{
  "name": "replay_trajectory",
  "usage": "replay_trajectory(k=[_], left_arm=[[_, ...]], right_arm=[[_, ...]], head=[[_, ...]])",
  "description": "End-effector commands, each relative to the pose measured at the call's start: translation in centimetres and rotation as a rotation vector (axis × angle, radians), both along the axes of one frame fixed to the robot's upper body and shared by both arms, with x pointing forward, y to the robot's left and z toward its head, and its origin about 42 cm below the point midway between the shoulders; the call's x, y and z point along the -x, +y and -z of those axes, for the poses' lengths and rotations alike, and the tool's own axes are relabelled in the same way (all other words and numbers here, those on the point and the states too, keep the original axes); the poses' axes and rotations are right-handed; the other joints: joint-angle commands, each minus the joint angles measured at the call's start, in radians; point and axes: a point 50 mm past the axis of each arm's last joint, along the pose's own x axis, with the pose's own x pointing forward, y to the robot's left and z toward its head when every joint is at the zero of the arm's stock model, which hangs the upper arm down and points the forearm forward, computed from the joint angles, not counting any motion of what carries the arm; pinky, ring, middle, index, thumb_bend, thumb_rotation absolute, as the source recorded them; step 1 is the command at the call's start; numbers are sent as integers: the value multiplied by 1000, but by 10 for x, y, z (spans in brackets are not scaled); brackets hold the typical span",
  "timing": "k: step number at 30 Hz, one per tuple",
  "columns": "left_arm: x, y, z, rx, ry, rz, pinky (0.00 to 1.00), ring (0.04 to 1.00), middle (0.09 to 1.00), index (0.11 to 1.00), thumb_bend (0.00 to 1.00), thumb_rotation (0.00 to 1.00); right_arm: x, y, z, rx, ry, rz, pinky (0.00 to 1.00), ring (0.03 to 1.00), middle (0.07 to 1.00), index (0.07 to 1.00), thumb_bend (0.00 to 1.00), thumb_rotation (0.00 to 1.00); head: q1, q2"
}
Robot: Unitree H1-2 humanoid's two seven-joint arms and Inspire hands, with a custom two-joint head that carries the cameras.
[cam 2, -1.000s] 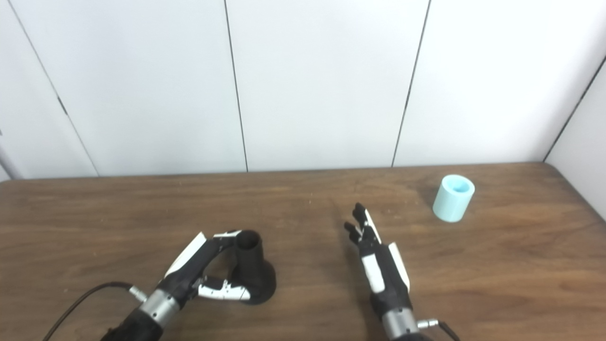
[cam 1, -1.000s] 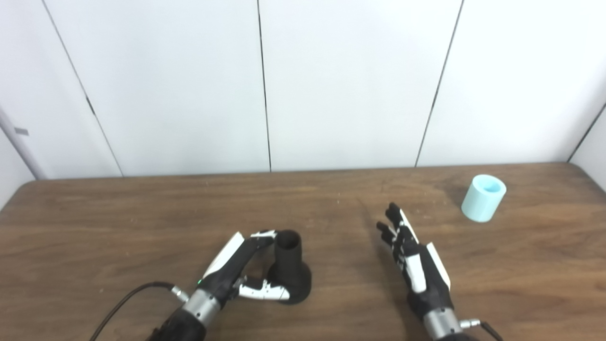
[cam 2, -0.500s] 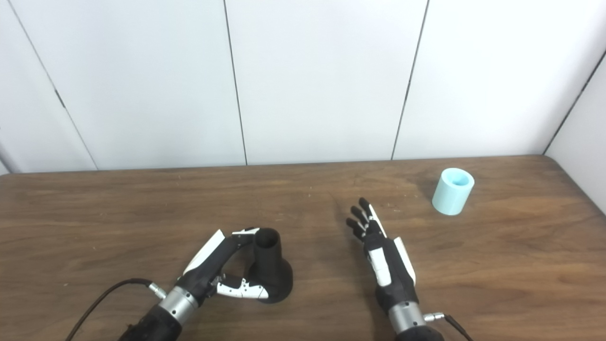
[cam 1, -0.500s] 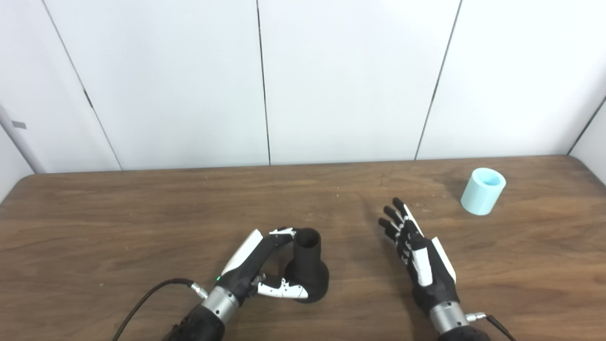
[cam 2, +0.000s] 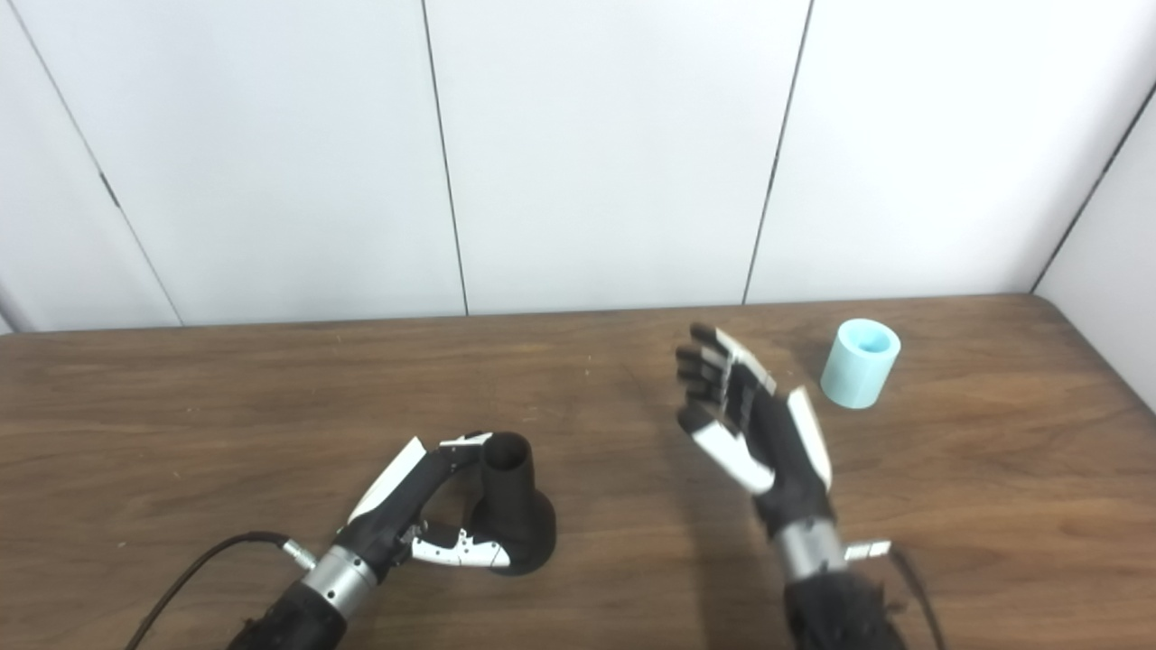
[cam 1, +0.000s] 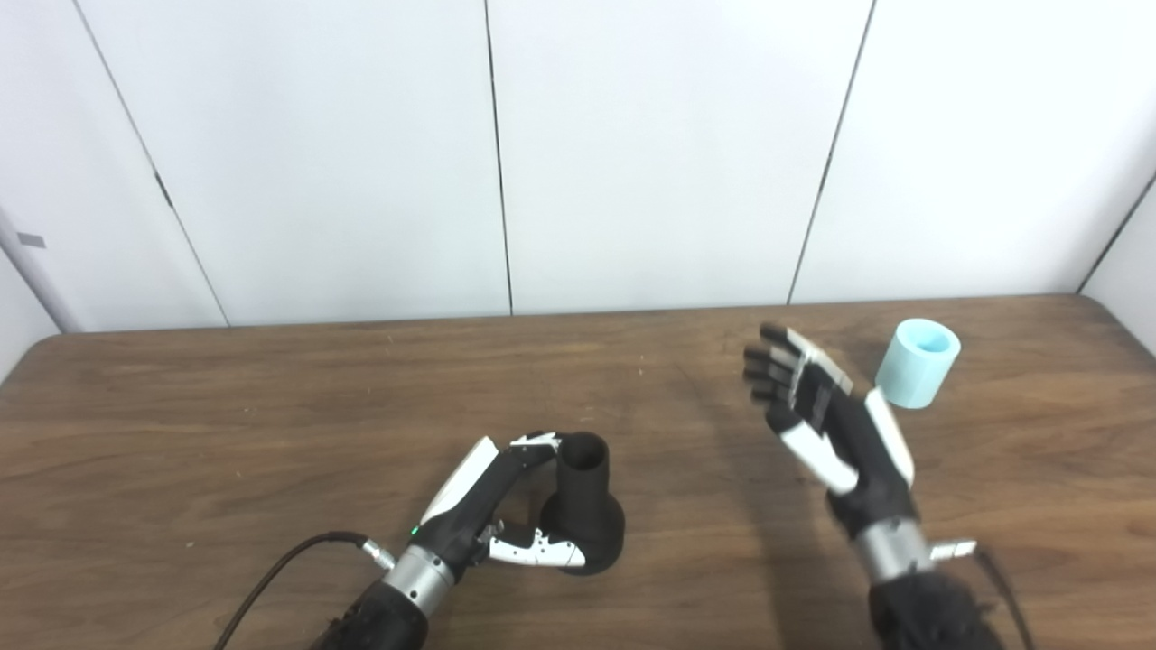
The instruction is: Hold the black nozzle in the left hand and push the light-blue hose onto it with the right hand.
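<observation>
Black nozzle [cam 1: 582, 515], light-blue hose [cam 1: 918, 363]

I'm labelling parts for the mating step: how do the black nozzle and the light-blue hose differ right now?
The black nozzle flares to a wide base under a narrow neck; the light-blue hose is a short plain cylinder. The left hand wraps around the nozzle, while the hose stands free, beyond the open right hand. The nozzle is near the front edge, the hose far right. Both stand upright on the table, open ends up.

black nozzle [cam 1: 585, 515] upright, light-blue hose [cam 1: 918, 363] upright, apart
</observation>
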Motion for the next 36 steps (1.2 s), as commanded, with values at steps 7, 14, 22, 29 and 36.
replay_trajectory(k=[7, 14, 22, 29, 36], left_arm=[[4, 13, 21, -75, 59, -29, 1000, 897, 759, 482, 525, 68], [5, 12, 22, -74, 62, -25, 1000, 897, 758, 482, 525, 69], [7, 9, 23, -67, 70, -13, 1000, 894, 755, 482, 525, 69], [7, 7, 23, -68, 74, -2, 1000, 895, 755, 482, 525, 69], [7, 5, 23, -69, 77, 2, 1000, 895, 755, 482, 525, 69]], right_arm=[[-23, -32, -63, 208, -170, 70, 627, 699, 735, 742, 843, 536], [-38, -54, -95, 478, -173, 169, 593, 688, 719, 691, 891, 518], [-53, -78, -115, 799, -24, 342, 650, 760, 815, 799, 999, 364], [-65, -94, -130, 961, 29, 339, 655, 862, 913, 865, 1000, 389], [-78, -110, -141, 993, 163, 279, 714, 928, 974, 887, 1000, 226]], head=[[-1, -6], [-8, -7], [-12, -5], [-12, -4], [-10, -6]])
